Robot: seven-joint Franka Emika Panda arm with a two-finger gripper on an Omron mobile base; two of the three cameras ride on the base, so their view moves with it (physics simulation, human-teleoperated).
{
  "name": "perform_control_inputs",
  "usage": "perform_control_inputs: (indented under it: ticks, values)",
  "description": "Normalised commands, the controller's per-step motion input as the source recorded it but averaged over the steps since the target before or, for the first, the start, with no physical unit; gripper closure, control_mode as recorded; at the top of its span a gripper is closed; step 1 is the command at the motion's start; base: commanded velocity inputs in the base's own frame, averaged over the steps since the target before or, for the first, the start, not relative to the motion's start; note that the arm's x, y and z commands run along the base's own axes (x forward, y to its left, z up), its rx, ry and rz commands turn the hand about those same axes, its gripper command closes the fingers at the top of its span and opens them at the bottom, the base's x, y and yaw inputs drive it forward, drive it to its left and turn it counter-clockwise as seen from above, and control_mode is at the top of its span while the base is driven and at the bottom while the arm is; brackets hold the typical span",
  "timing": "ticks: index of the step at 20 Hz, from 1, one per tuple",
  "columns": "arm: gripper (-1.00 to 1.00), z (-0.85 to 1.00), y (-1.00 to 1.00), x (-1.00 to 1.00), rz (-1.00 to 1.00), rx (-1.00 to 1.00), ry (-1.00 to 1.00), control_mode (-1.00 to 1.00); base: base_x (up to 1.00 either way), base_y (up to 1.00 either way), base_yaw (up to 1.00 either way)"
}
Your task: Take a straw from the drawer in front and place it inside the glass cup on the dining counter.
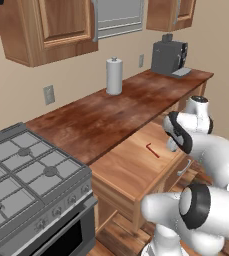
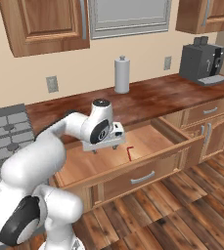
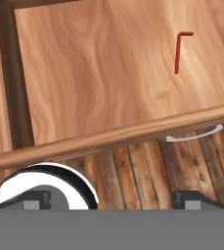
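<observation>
The drawer (image 2: 152,136) stands pulled out below the counter, its light-wood floor (image 3: 94,73) bare apart from the straw. The red straw (image 2: 129,152) (image 1: 152,150) lies flat right of the drawer's middle, its short bent end pointing sideways (image 3: 178,53). My gripper (image 2: 105,149) hovers open above the drawer's left half, a little left of the straw and not touching it, with nothing between its fingertips (image 3: 113,200). The drawer's metal bar handle (image 3: 194,135) shows on the front panel. The glass cup and the dining counter are out of view.
Behind the drawer runs a reddish wood counter (image 1: 101,120) with a paper towel roll (image 2: 122,74) and a coffee machine (image 2: 201,61). A gas stove (image 1: 26,170) sits to the left. Wall cabinets (image 1: 46,30) hang above. Plank floor (image 2: 182,210) lies in front.
</observation>
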Motion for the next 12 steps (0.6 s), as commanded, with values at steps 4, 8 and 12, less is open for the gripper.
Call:
perform_control_inputs:
  ticks: [4,8,12]
  values:
    - [-1.00,-0.23,-0.08,0.65,-0.01,0.00,0.24,-1.00,0.00,0.00,0.00]
    - [-1.00,-0.17,-0.06,0.52,0.00,0.00,0.10,-1.00,0.00,0.00,0.00]
    - [-1.00,-0.34,-0.12,0.24,0.00,0.00,0.00,-1.00,0.00,0.00,0.00]
